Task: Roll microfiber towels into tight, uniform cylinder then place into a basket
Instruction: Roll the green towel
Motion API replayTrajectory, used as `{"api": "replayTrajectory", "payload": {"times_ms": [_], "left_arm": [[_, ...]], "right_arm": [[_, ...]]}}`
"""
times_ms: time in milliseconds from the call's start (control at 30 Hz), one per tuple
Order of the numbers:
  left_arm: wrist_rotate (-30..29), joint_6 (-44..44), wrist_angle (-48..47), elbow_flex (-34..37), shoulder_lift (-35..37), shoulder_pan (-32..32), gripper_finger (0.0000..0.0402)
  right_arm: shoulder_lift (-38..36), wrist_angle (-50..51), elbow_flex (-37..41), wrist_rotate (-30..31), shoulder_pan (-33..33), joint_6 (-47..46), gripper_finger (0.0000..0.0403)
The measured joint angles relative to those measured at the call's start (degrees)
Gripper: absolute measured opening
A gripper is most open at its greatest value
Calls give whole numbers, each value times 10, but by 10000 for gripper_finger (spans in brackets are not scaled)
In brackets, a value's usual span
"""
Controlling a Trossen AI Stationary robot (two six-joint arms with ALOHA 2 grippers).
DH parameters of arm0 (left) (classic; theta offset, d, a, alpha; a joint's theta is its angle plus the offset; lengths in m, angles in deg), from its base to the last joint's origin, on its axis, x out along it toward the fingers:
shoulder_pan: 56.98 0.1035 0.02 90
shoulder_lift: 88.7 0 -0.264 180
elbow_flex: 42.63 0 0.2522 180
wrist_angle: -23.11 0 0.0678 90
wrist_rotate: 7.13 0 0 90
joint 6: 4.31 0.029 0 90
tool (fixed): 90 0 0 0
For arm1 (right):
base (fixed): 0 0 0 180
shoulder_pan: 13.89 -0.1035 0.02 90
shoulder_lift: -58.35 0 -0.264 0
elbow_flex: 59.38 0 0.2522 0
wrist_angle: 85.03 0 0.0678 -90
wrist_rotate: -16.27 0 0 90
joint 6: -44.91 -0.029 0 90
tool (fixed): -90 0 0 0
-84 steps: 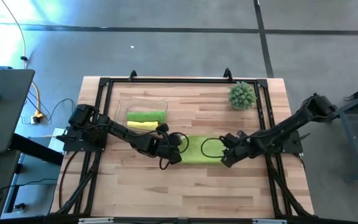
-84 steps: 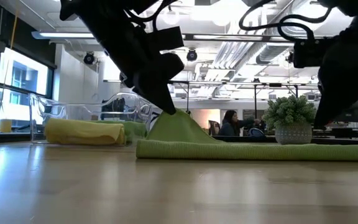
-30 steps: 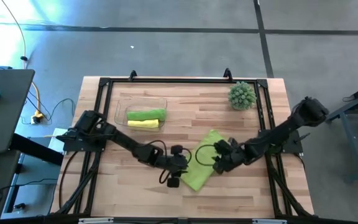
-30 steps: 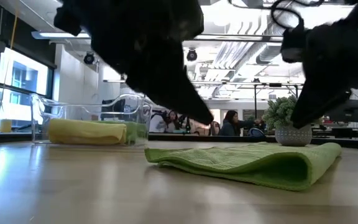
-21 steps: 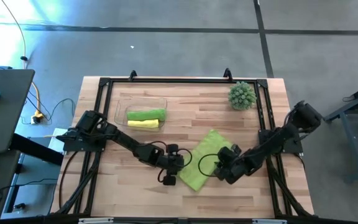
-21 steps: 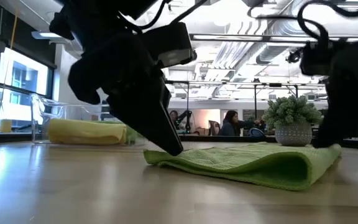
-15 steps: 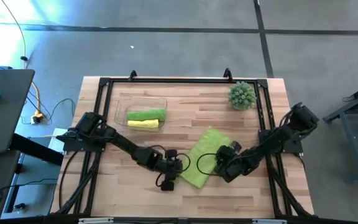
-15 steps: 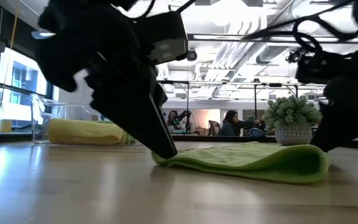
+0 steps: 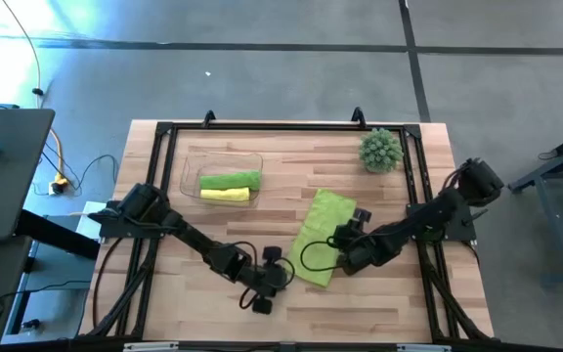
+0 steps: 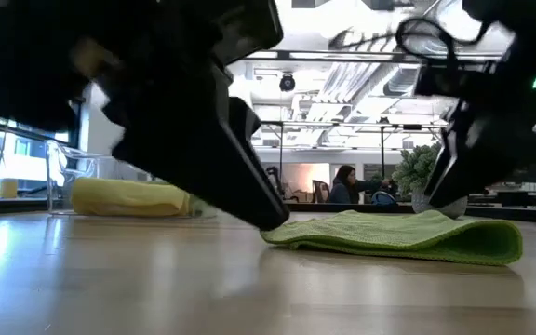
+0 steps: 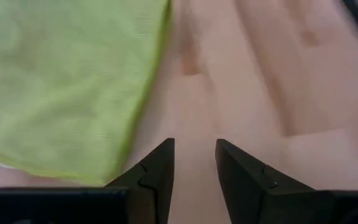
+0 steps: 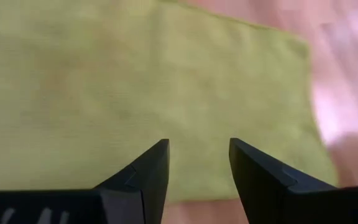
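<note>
A: Where's the loose lime towel (image 9: 321, 238)?

B: Flat on the tabletop (image 9: 379, 293), a folded strip running from about one o'clock to seven o'clock, a little right of centre in the high view.

A: And the left hand (image 9: 278, 277)?

B: Low at the strip's seven-o'clock end — fingers (image 11: 156, 173) parted by a narrow gap with bare wood between them, pinching nothing; the cloth edge lies just beside it.

A: The right hand (image 9: 343, 242)?

B: At the strip's three-o'clock edge, fingers (image 12: 145, 172) spread over the green cloth, nothing between them.

A: The basket (image 9: 192, 162)?

B: Toward ten o'clock, well apart from the strip — one green roll (image 9: 230, 181) and one yellow roll (image 9: 225, 196) lie in it, side by side.
</note>
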Motion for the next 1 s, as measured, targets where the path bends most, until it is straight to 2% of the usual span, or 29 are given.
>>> {"api": "replayTrajectory", "payload": {"times_ms": [100,200,367,533,700,900,1000], "left_arm": [[-12,73,-7,-6,6,4,106],[-12,150,-6,-8,10,10,106],[-12,299,-22,-8,14,22,106],[-11,409,-35,-8,10,37,106],[4,381,-46,-7,1,60,106],[79,242,-50,-7,-2,77,106],[112,175,-40,-8,-11,75,106]], "right_arm": [[-18,11,-33,-63,-16,1,161],[-23,-27,-53,-105,-45,22,161],[-20,-138,-40,-113,-105,102,161],[-20,-174,-22,-101,-136,160,161],[-2,-200,-22,-78,-139,162,161],[44,-261,-22,-71,-127,138,161],[57,-266,-22,-97,-124,125,161]]}}
